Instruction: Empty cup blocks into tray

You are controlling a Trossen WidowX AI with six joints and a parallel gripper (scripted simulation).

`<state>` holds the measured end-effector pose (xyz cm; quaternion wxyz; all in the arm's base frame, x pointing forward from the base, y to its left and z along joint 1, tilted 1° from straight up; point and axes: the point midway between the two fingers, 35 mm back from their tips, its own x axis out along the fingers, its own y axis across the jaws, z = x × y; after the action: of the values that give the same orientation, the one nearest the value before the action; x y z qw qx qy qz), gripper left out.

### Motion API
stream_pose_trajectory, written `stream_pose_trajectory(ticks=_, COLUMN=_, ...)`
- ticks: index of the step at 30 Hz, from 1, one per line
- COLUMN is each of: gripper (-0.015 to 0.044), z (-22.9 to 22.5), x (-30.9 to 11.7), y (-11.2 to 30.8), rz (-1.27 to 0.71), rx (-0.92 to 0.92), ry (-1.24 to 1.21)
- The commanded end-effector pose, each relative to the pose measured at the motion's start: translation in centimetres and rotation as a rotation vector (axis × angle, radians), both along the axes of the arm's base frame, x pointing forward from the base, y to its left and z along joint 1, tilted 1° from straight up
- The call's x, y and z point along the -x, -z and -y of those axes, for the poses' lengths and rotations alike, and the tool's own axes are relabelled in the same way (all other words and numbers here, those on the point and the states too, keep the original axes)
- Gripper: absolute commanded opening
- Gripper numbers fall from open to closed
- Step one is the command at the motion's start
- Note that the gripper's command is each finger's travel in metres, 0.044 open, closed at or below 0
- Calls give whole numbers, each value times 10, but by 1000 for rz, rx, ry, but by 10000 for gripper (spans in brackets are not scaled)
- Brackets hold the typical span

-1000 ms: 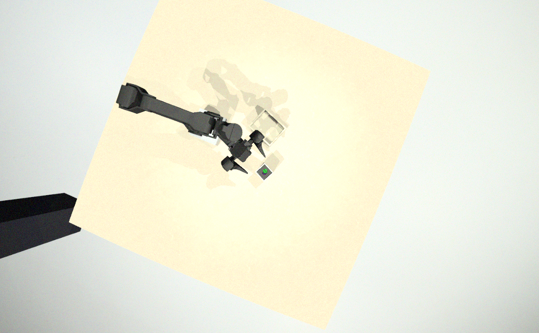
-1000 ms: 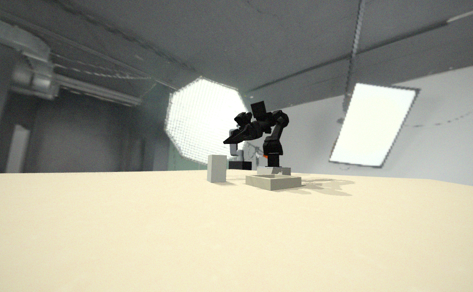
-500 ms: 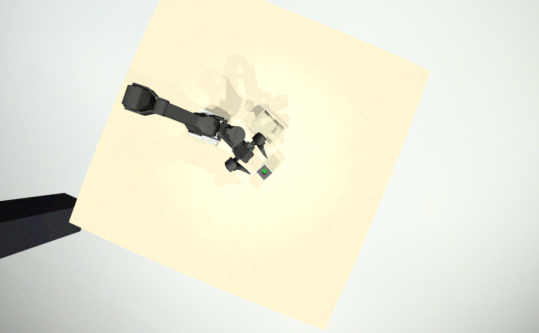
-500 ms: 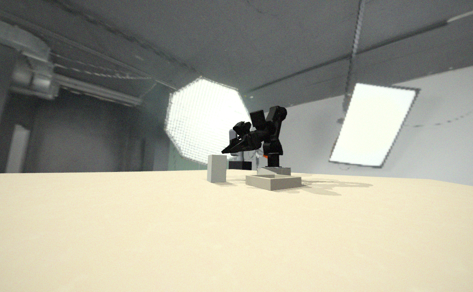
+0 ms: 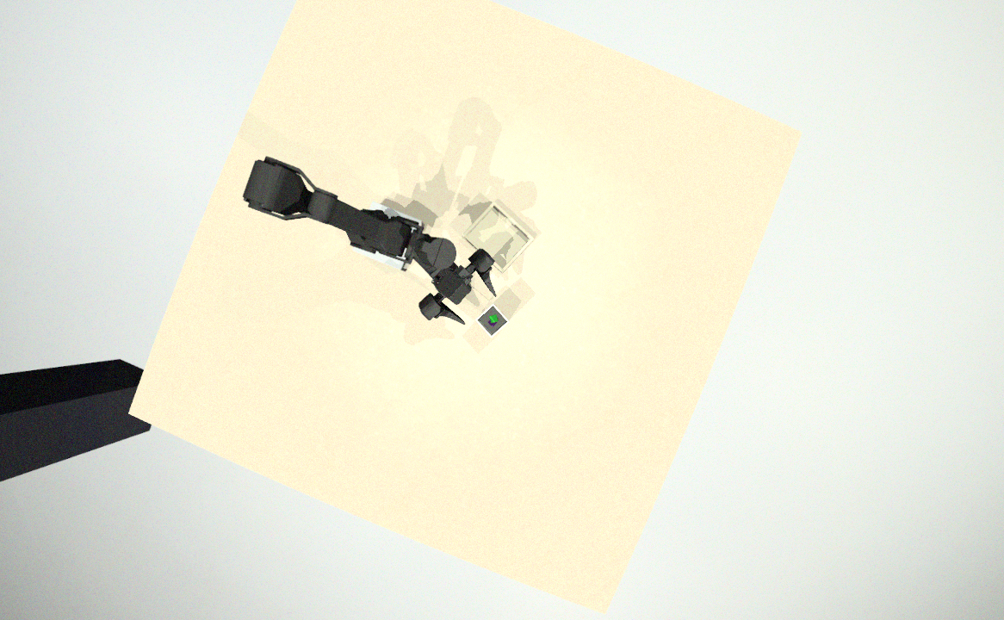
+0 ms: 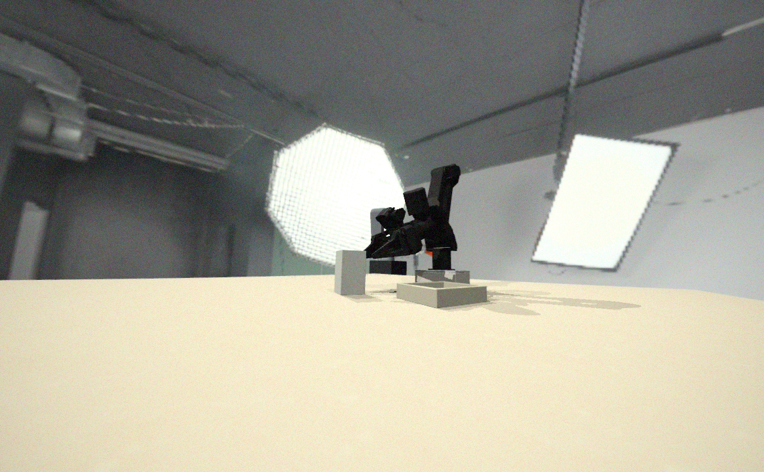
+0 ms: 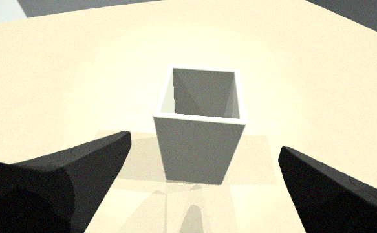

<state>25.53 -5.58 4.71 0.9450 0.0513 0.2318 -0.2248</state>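
Observation:
The white square cup [image 5: 486,329] [image 6: 349,271] [image 7: 199,149] stands upright on the beige table [image 5: 413,462] [image 6: 314,381] [image 7: 62,81]. From above, a green block [image 5: 493,318] shows inside it; in the wrist view the cup's near wall hides the blocks. The shallow grey tray [image 5: 517,219] [image 6: 419,293] sits close beside the cup, nearer the arm's base. My gripper [image 5: 479,308] [image 6: 370,253] [image 7: 204,145] is open and empty. It points at the cup from a little above, with one finger on each side and both short of the cup's walls.
The arm's base [image 5: 382,251] [image 6: 442,258] stands just behind the tray. A dark beam [image 5: 27,416] juts out beyond the table's left corner. In the exterior view, bright light panels [image 6: 601,202] hang behind the table.

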Motion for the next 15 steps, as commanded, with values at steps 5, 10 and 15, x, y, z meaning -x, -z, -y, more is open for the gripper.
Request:
stream_pose_trajectory(ticks=5, gripper=440, z=5, x=-9, y=6, rz=-6, rx=2, ry=-4)
stream_pose_trajectory(ticks=10, gripper=440, z=8, x=-14, y=11, rz=-5, rx=3, ry=-4)
stream_pose_trajectory(ticks=15, gripper=440, z=11, x=-19, y=15, rz=-5, rx=3, ry=-4)
